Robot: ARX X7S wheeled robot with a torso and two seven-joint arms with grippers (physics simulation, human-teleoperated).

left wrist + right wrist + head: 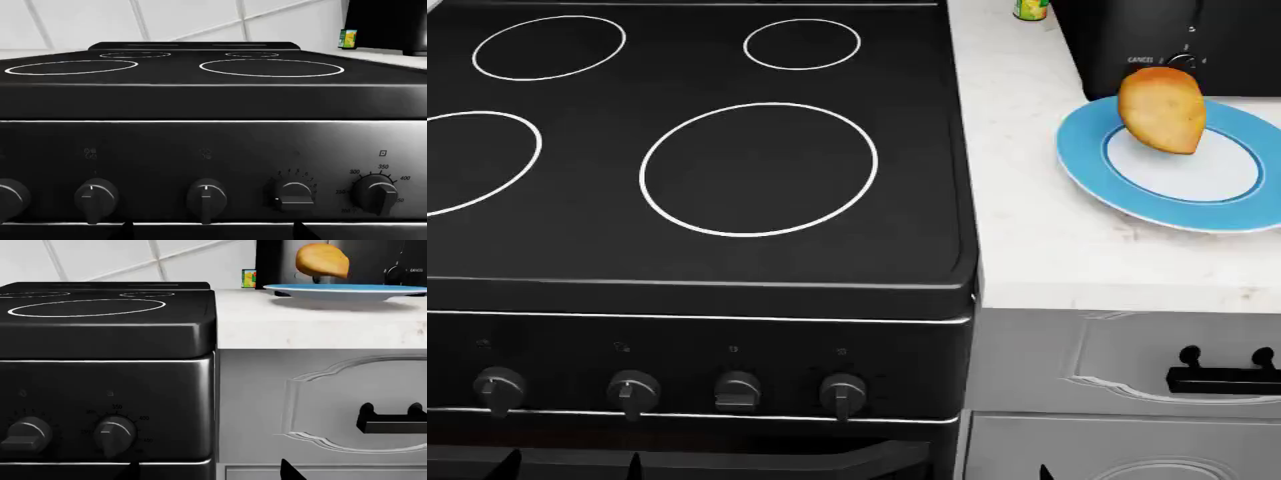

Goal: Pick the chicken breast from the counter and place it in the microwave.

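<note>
Golden-orange, brown-speckled chicken breast (1162, 109); white round plate with a broad blue rim (1090, 176); off-white, beige-flecked stone counter (1028, 230); glossy black stovetop with thin white rings (694, 230).

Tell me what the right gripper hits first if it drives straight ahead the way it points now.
Probably the white drawer front under the counter, near the stove's edge. The chicken breast sits higher, on the blue plate. Depth is unclear.
</note>
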